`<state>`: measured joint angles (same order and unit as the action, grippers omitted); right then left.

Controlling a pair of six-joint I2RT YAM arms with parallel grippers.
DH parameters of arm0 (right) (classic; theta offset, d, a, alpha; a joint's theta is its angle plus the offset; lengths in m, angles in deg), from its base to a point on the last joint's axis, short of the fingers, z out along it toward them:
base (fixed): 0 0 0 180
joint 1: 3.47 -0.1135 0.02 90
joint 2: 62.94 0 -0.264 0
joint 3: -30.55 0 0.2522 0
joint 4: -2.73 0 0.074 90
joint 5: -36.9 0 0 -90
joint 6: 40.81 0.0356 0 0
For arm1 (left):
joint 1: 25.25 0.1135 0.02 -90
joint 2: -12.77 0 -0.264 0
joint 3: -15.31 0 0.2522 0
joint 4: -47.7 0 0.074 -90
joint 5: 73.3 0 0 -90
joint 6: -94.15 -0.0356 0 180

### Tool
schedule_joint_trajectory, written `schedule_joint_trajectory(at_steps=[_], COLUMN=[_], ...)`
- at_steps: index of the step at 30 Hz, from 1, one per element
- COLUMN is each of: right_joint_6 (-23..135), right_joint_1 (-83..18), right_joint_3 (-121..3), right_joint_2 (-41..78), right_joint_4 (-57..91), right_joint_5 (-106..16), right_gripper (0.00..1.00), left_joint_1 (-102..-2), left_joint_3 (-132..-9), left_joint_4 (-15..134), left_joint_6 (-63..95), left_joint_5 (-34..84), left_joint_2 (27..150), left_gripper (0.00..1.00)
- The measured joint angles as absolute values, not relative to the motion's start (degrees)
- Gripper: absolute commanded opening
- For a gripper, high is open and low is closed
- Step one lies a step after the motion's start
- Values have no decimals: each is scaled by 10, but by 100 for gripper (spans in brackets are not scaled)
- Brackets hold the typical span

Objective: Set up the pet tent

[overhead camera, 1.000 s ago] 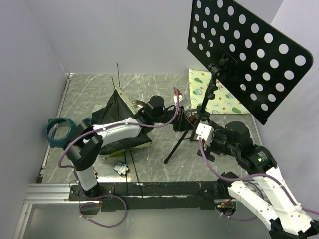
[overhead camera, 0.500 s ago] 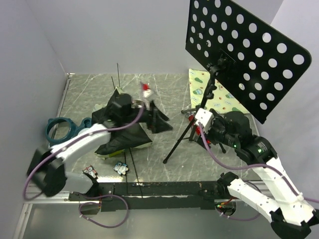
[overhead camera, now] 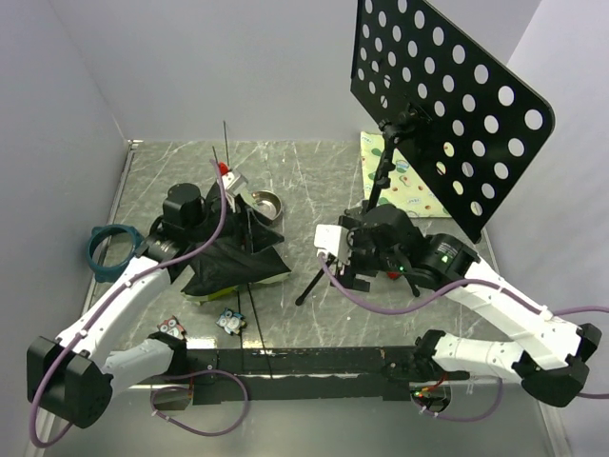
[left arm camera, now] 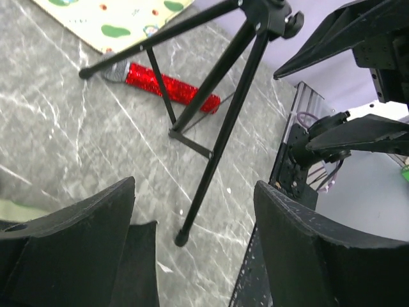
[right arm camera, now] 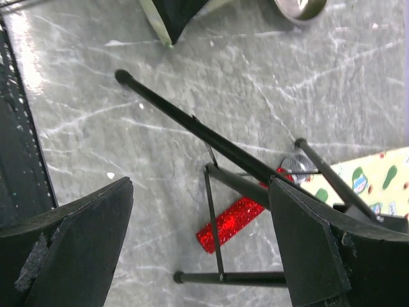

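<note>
Since a second ago the left gripper (left arm camera: 195, 185) has been swung back from the music stand (overhead camera: 381, 181) to the far right edge of the pet tent (overhead camera: 228, 262). The right gripper (right arm camera: 201, 185) has been carried leftward, and the stand is shifted left with it. Tent: a collapsed black and lime heap left of centre on the table (overhead camera: 314, 171), its long axis roughly left to right, with thin poles seen rising at its far side. Left gripper: jaws spread wide, nothing held, faced toward the stand. Right gripper: jaws spread wide, nothing held, kept beside the stand's legs and well apart from the tent. The left is judged nearer; the tent lies below it, toward the near left.
</note>
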<state>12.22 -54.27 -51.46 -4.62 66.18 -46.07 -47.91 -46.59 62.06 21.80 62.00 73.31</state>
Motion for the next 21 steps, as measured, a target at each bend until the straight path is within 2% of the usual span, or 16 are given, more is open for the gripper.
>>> schedule_joint_trajectory(at_steps=[5,13,17,21], right_joint_6=[117,90,77,78], right_joint_1=[-585,-701,-704,-703], right_joint_3=[-520,-514,-486,-486], right_joint_2=[-26,93,116,134], right_joint_4=[655,598,559,537], right_joint_5=[-485,-608,-681,-717], right_gripper=[94,99,99,93], left_joint_1=[-471,-462,-460,-460], left_joint_3=[-465,-473,-473,-474], left_joint_4=[641,681,682,682], left_joint_6=[218,220,227,228], left_joint_5=[618,601,598,593], left_joint_2=[724,722,716,714], left_gripper=[81,81,80,80])
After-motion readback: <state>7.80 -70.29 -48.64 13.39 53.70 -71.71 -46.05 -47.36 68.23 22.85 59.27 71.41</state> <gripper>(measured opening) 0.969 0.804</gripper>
